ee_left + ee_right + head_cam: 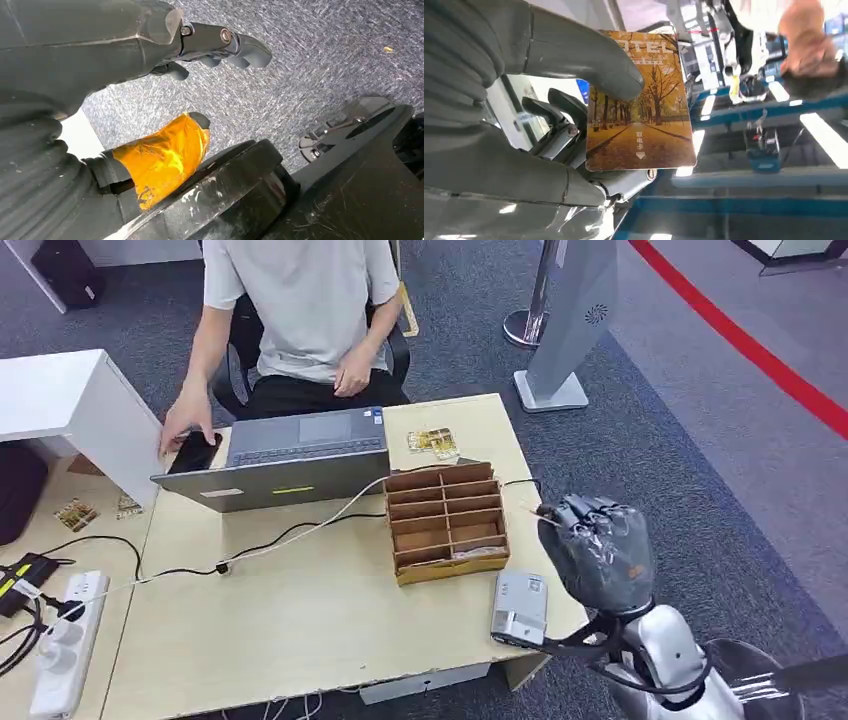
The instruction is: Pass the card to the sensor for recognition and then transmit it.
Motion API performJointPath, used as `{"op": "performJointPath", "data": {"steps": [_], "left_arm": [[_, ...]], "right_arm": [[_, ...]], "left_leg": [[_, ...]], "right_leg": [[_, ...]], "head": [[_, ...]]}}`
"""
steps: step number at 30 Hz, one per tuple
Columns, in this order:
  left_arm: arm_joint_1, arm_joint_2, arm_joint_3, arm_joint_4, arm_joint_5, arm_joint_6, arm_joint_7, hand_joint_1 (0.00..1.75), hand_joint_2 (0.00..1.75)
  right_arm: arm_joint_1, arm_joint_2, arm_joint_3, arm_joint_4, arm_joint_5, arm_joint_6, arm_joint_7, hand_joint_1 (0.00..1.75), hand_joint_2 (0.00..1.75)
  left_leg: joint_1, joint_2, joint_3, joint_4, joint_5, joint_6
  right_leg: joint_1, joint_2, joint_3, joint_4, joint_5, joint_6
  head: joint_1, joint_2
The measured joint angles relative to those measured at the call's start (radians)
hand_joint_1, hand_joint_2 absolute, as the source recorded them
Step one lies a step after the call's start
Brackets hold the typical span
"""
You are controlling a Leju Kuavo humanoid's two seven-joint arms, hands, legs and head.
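Beyond the table's (300,620) right edge, the right hand (598,552) is raised, a thin card edge at its fingertips, above the grey sensor (520,608).

At the left wrist, the left hand (150,90) hangs over carpet, fingers apart, holding nothing.

Between thumb and fingers (559,107) at the right wrist sits the card (640,102), pinched.

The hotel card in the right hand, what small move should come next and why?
Probably lower the right hand toward the grey card reader at the table's near edge. The thumb and fingers already pinch the hotel card, and the hand is raised just beside and above the reader, so the card is not yet over it. That seems the shortest step toward recognition.
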Motion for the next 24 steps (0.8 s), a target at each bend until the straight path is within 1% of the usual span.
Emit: {"op": "performJointPath", "data": {"steps": [3, 8, 15, 24], "left_arm": [[0.0, 0.0, 0.004, 0.0, -0.008, -0.003, 0.0, 0.0, 1.75], [-0.002, 0.0, 0.005, 0.0, -0.017, -0.009, 0.0, 0.0, 1.75], [-0.003, 0.0, 0.006, 0.0, -0.019, -0.014, 0.001, 0.0, 1.75], [-0.003, 0.0, 0.011, 0.0, -0.021, -0.015, 0.002, 0.0, 1.75]], "right_arm": [[0.023, 0.009, 0.004, 0.023, 0.054, 0.001, 0.009, 1.75, 1.75], [0.031, 0.022, 0.024, 0.104, 0.1, -0.001, 0.032, 1.75, 1.75], [0.029, 0.037, 0.051, 0.233, 0.118, -0.01, 0.057, 1.75, 1.75], [0.019, 0.046, 0.062, 0.353, 0.113, -0.011, 0.093, 1.75, 1.75]], "left_leg": [[0.0, 0.0, 0.0, 0.0, 0.0, 0.0], [0.0, 0.0, 0.0, 0.0, 0.0, 0.0], [0.0, 0.0, 0.0, 0.0, 0.0, 0.0], [0.0, 0.0, 0.0, 0.0, 0.0, 0.0]], "right_leg": [[0.0, 0.0, 0.0, 0.0, 0.0, 0.0], [0.0, 0.0, 0.0, 0.0, 0.0, 0.0], [0.0, 0.0, 0.0, 0.0, 0.0, 0.0], [0.0, 0.0, 0.0, 0.0, 0.0, 0.0]], "head": [[0.0, 0.0], [0.0, 0.0], [0.0, 0.0], [0.0, 0.0]]}}
